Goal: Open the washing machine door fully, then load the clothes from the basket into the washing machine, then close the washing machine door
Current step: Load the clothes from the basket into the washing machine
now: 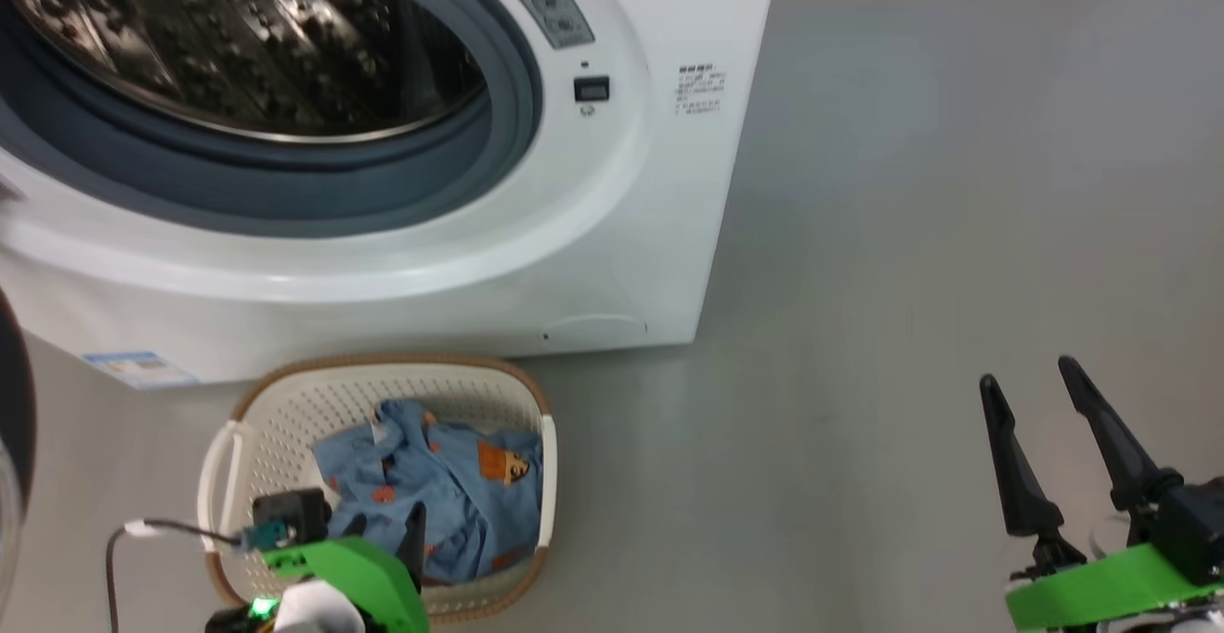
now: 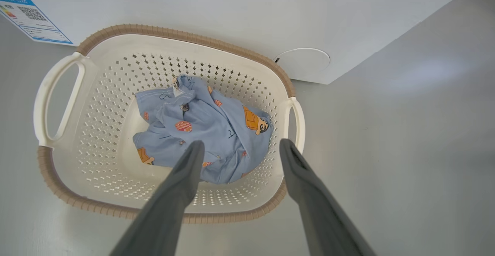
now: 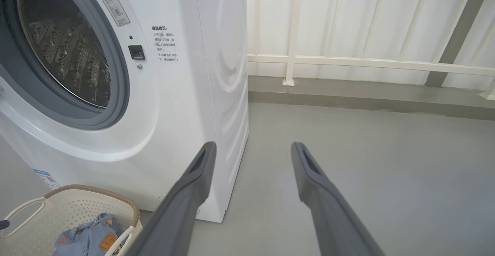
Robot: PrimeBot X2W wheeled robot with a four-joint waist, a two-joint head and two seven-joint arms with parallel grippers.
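Both wide open and empty: left claw (image 2: 241, 144) above the clothes (image 2: 216, 128) in the basket (image 2: 185, 36), right claw (image 1: 1026, 373) over floor (image 1: 908, 231).

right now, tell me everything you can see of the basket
The basket is a cream-white plastic tub, rounded rectangle, walls and bottom punched with small holes, with a brown woven-look rim and a loop handle at each short side. It stands upright on the grey floor just before the washing machine. The clothes, a crumpled light blue printed bundle, lie inside. The open left gripper hangs above its near edge.
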